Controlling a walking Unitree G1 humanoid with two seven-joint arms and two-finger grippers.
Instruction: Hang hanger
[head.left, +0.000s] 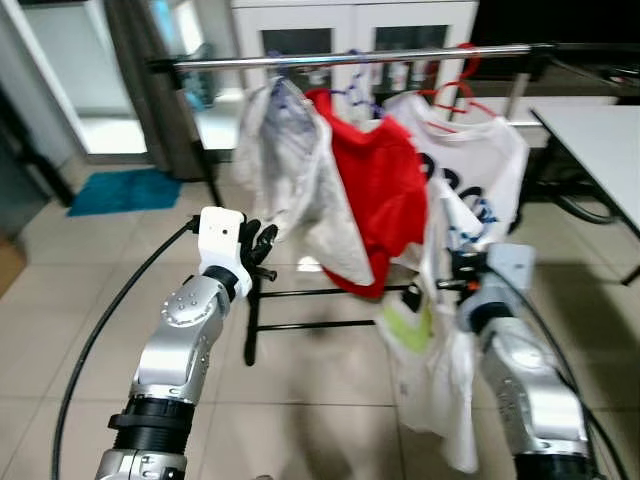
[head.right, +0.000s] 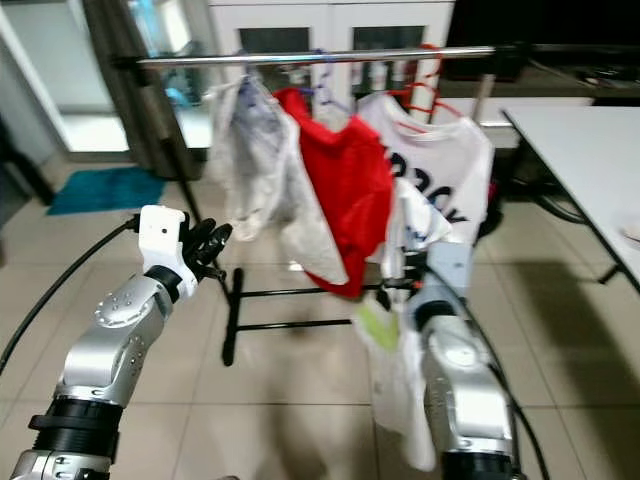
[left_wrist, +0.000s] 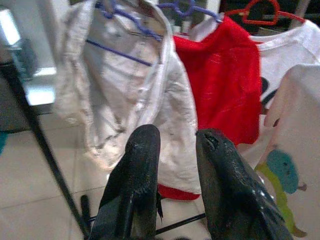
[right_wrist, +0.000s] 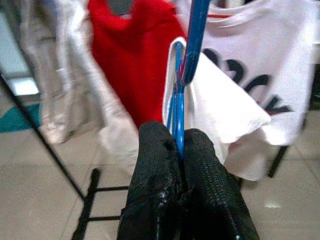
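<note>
Right gripper (right_wrist: 181, 145) was clamped tight on the blue hanger (right_wrist: 186, 60), fingers pinching its wire. The hanger carried a white shirt (head.left: 430, 370) w/ green print, held below the rail (head.left: 350, 58), in front of the hung garments: pale jacket (head.left: 290, 170), red shirt (head.left: 375, 190), white printed tee (head.left: 470, 170). Left gripper (left_wrist: 177, 165) was raised near the jacket, fingers slightly apart, holding nothing.

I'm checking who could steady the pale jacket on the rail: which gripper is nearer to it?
Left. The left gripper hovers empty just beside the pale jacket's lower edge; the right gripper, clamping the blue hanger, sits beyond the red shirt.
</note>
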